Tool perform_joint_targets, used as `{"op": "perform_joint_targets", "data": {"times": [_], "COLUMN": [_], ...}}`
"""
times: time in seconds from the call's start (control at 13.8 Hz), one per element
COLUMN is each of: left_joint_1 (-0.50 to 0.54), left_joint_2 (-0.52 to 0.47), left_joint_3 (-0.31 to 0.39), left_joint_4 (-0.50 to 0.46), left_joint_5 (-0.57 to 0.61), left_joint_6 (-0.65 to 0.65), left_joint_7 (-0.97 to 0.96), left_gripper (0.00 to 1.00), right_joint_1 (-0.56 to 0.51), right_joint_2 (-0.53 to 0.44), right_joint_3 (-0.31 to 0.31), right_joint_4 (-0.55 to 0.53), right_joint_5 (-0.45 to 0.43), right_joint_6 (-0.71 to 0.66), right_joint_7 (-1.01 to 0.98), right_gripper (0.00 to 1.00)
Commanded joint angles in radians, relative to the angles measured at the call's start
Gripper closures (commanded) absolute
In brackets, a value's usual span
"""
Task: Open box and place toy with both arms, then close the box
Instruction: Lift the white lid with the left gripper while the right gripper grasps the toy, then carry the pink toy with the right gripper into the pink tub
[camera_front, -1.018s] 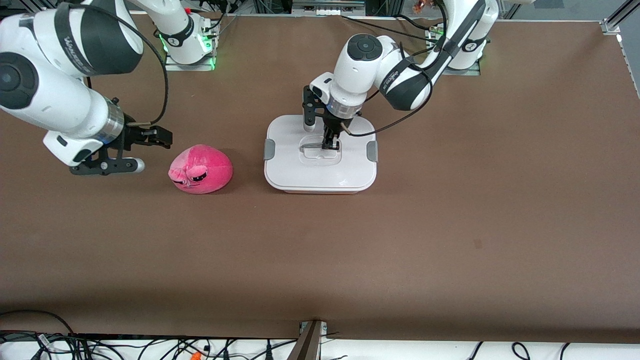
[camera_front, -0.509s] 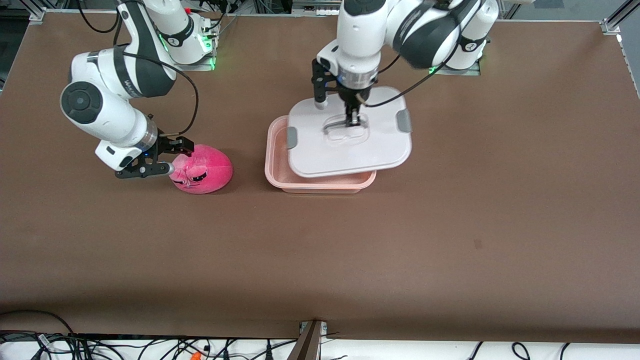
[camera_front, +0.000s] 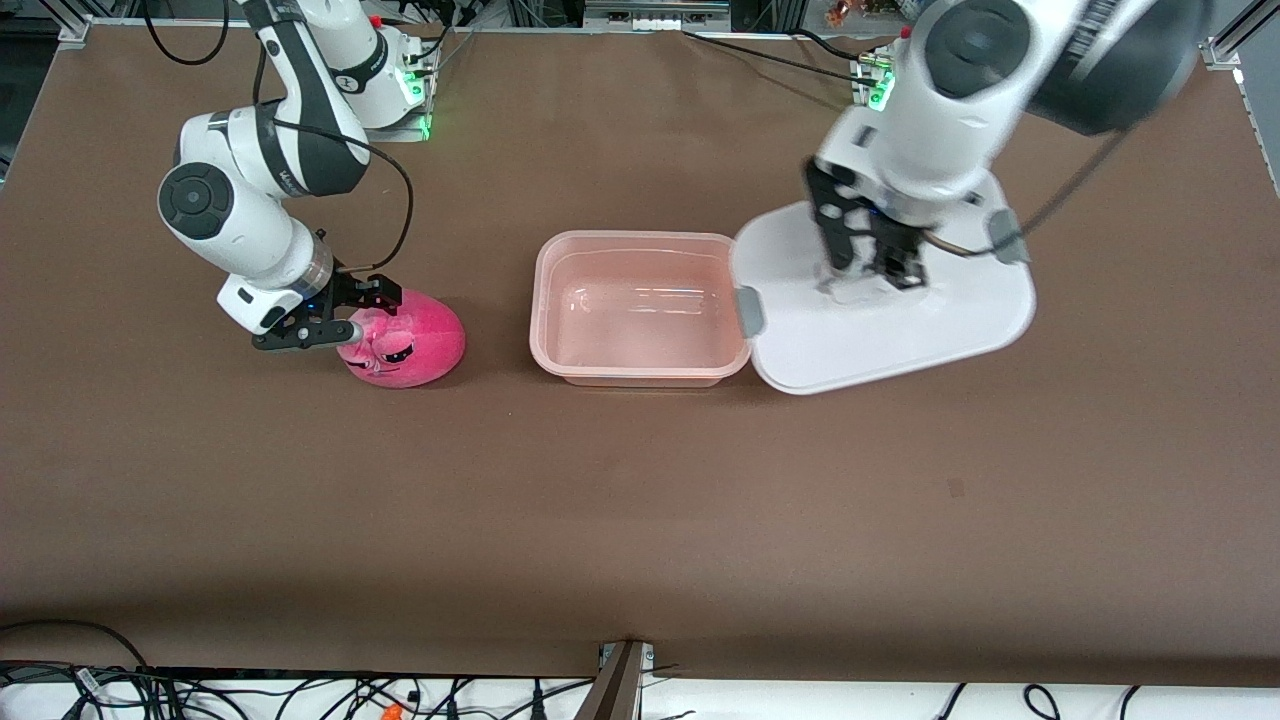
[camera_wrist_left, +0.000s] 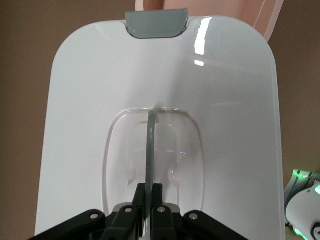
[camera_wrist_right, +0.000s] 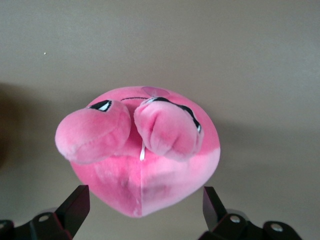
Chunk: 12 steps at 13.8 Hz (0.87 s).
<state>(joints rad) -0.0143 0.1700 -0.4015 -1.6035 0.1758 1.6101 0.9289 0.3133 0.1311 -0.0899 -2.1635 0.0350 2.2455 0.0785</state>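
The translucent pink box (camera_front: 640, 310) stands open and empty at the table's middle. My left gripper (camera_front: 893, 270) is shut on the clear handle (camera_wrist_left: 151, 150) of the white lid (camera_front: 880, 320) and holds it tilted in the air beside the box, toward the left arm's end; the lid's grey clip (camera_wrist_left: 156, 23) shows in the left wrist view. The hot-pink toy (camera_front: 405, 338) lies on the table toward the right arm's end of the box. My right gripper (camera_front: 355, 312) is open, its fingers still above the toy, not closed on it.
The brown table (camera_front: 640, 500) stretches wide nearer the front camera. The arm bases (camera_front: 385, 90) stand along the table's back edge. Cables hang along the front edge.
My left gripper has lifted the lid off the box and swung it toward the left arm's end. My right gripper has come down toward the toy but is still above it.
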Motion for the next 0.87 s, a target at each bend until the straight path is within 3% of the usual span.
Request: {"op": "perform_joint_targets", "data": {"times": [0.0, 0.15, 0.22, 0.29, 0.44, 0.51, 0.65, 0.8], "left_joint_1": [0.149, 0.213, 0.235, 0.25, 0.312, 0.318, 0.313, 0.316], "left_joint_2": [0.065, 0.101, 0.112, 0.121, 0.164, 0.187, 0.192, 0.195], "left_joint_3": [-0.016, -0.011, -0.011, -0.01, -0.011, -0.013, -0.013, -0.013], "left_joint_4": [0.04, 0.072, 0.079, 0.077, 0.109, 0.122, 0.123, 0.123], "left_joint_5": [-0.008, 0.025, 0.084, 0.127, 0.102, 0.099, 0.099, 0.097], "left_joint_6": [-0.019, -0.024, -0.024, -0.018, -0.016, -0.016, -0.016, -0.016], "left_joint_7": [0.135, 0.186, 0.244, 0.298, 0.323, 0.324, 0.323, 0.323], "left_gripper": [1.0, 1.0, 1.0, 1.0, 1.0, 1.0, 1.0, 1.0], "right_joint_1": [-0.002, 0.001, 0.001, 0.001, 0.001, 0.001, 0.003, 0.003], "right_joint_2": [0.015, 0.034, 0.045, 0.045, 0.044, 0.044, 0.044, 0.035], "right_joint_3": [0.007, 0.012, 0.015, 0.015, 0.016, 0.016, 0.016, 0.015], "right_joint_4": [-0.051, -0.073, -0.075, -0.075, -0.07, -0.064, -0.038, -0.012], "right_joint_5": [0.022, 0.022, 0.022, 0.022, 0.02, 0.02, 0.016, 0.016], "right_joint_6": [0.101, 0.161, 0.169, 0.167, 0.155, 0.145, 0.079, 0.072], "right_joint_7": [-0.016, -0.016, -0.016, -0.016, -0.019, -0.025, -0.06, -0.263], "right_gripper": [0.0, 0.01, 0.1, 0.3, 0.86, 1.0, 1.0, 1.0]}}
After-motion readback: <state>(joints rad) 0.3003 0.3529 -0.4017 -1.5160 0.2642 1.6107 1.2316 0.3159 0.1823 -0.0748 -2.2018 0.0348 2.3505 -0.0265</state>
